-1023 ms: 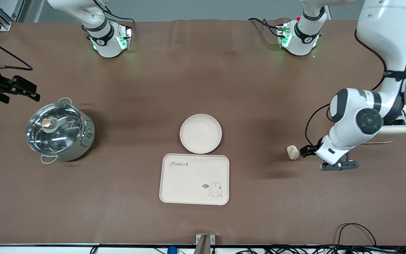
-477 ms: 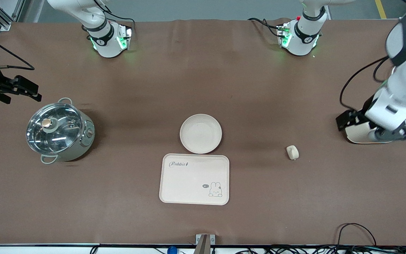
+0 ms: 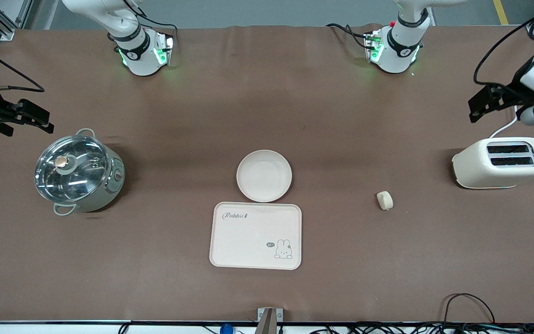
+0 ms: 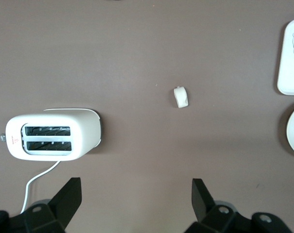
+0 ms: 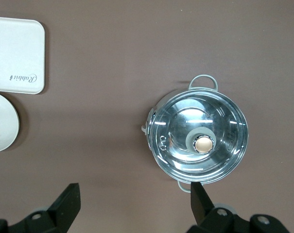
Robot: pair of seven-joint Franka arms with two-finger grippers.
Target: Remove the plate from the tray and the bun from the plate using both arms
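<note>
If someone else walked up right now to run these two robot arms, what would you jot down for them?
Left gripper: jaws open, empty, up in the air at the left arm's end of the table, above the toaster.
Right gripper: jaws open, empty, at the right arm's end, by the pot.
Plate: off the tray, on the table touching the tray's edge, farther from the front camera.
Bun: on the bare table between plate and toaster.
Done: plate off tray, bun off plate.
Left: nothing that shows.
</note>
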